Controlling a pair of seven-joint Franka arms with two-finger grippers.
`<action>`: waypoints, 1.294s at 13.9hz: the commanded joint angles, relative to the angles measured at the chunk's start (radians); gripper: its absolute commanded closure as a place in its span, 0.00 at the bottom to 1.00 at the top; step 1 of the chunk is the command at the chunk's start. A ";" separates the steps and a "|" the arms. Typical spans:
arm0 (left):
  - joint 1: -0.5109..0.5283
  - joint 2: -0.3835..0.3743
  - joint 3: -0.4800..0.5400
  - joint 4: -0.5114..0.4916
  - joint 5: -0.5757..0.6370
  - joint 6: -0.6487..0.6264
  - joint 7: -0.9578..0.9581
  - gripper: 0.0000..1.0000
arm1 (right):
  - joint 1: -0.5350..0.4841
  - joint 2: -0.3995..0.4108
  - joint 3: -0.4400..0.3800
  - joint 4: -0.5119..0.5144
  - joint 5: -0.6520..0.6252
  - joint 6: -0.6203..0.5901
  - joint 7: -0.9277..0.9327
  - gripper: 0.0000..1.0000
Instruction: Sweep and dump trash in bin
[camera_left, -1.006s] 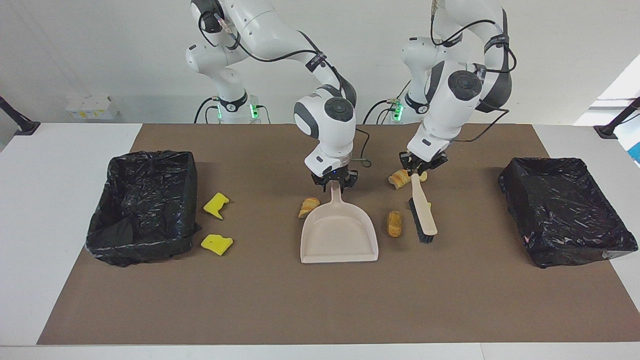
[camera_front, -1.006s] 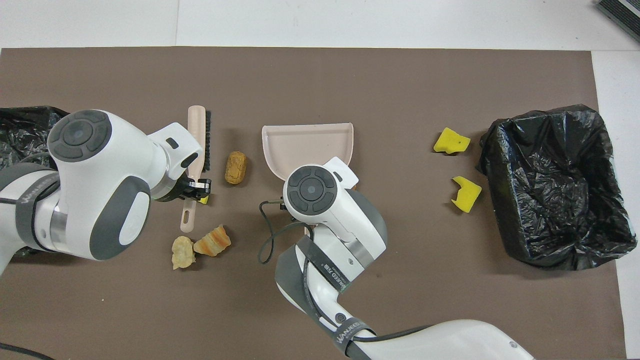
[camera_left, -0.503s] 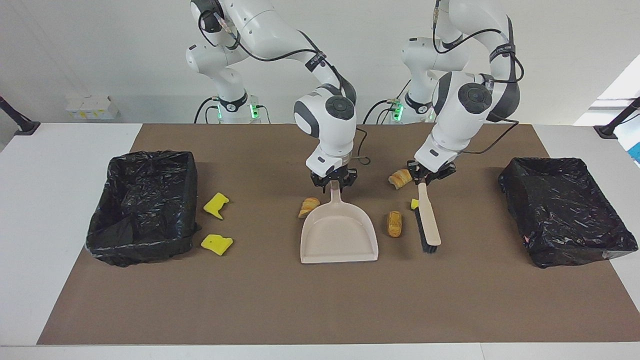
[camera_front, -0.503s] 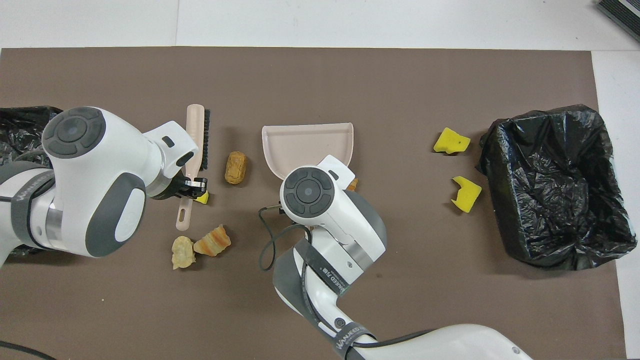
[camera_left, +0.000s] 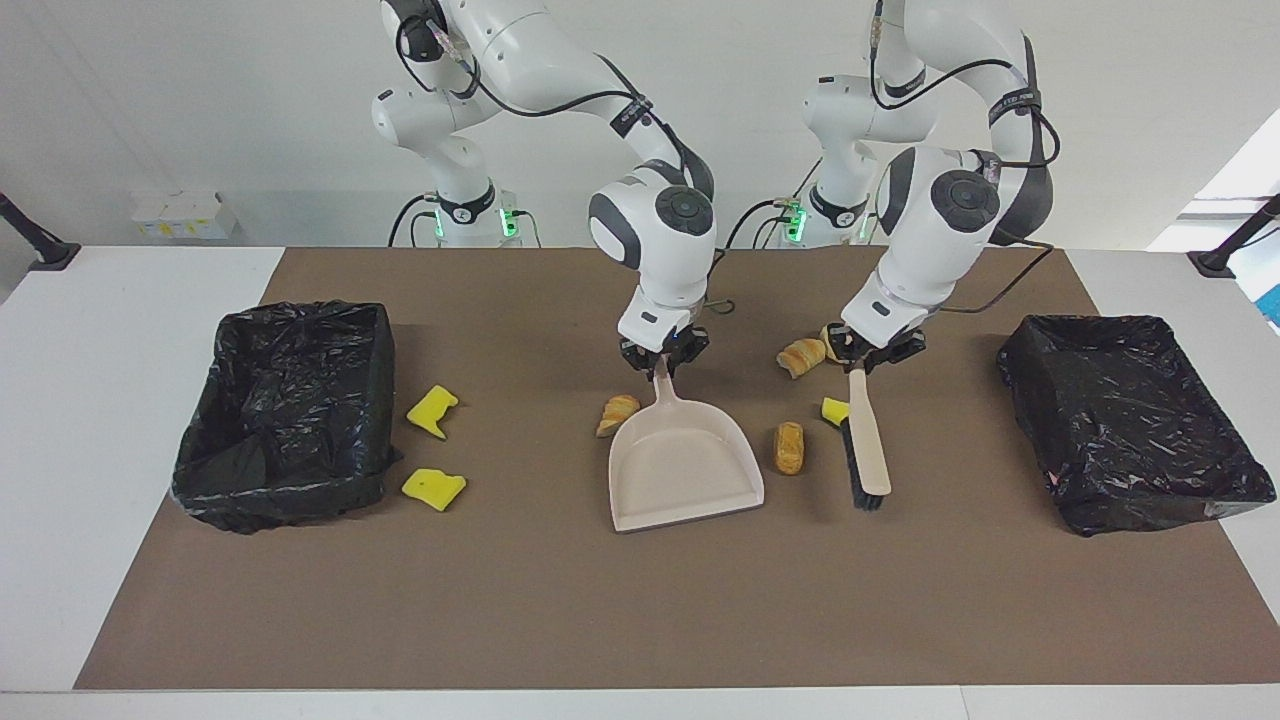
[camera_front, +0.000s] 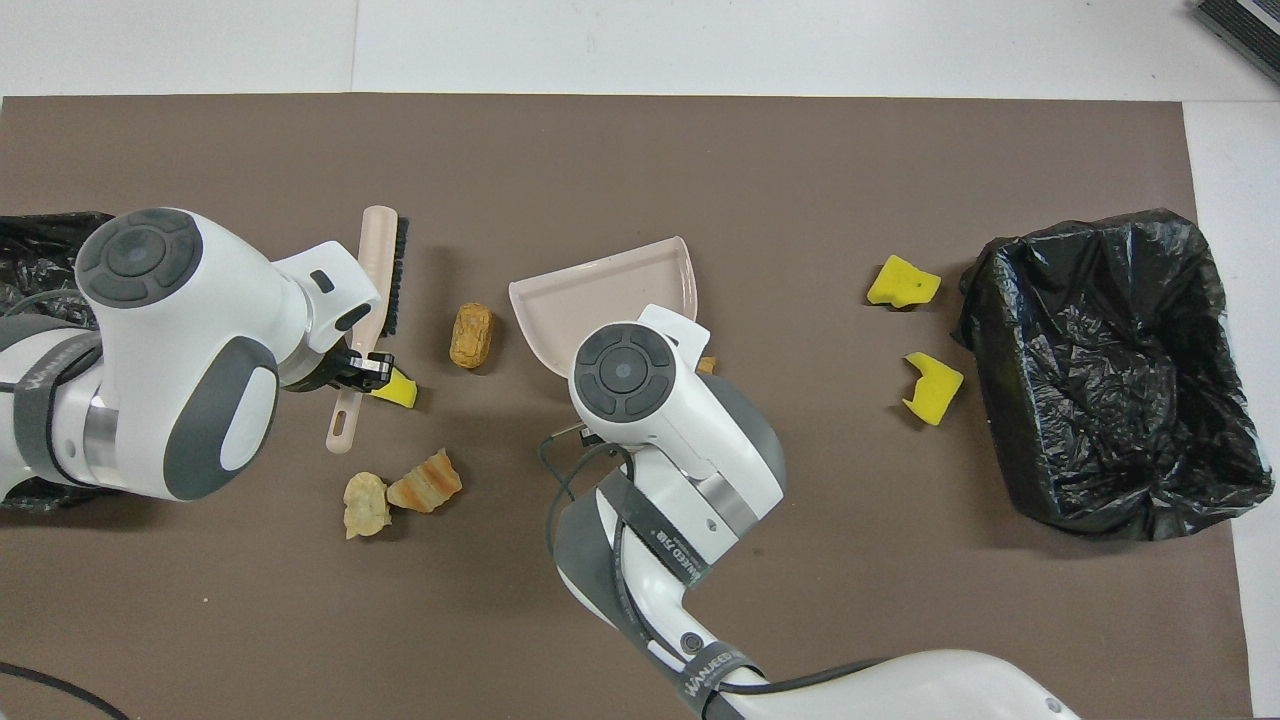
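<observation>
Beige dustpan (camera_left: 685, 465) clamped by its handle in the right gripper (camera_left: 664, 358), tilted mid-mat. Beige brush (camera_left: 868, 445) gripped by the left gripper (camera_left: 872, 352), beside a brown trash lump (camera_left: 789, 447).

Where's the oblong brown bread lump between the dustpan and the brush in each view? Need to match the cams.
Facing view: oblong bread lump sits right of centre, between the dustpan on its left and the brush on its right.
Overhead view: same lump sits left of centre, brush on its left, dustpan on its right.
Shared landmark: the dustpan, mid-table in both.
</observation>
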 joint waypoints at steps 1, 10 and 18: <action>0.013 0.044 -0.009 0.009 0.020 0.040 0.041 1.00 | -0.064 -0.083 0.008 -0.016 0.021 -0.084 -0.170 1.00; -0.006 0.039 -0.017 -0.033 0.017 0.045 0.042 1.00 | -0.251 -0.213 0.003 -0.014 -0.028 -0.320 -0.947 1.00; -0.021 0.036 -0.020 -0.030 0.008 0.003 0.044 1.00 | -0.334 -0.210 0.005 -0.048 -0.194 -0.218 -1.466 1.00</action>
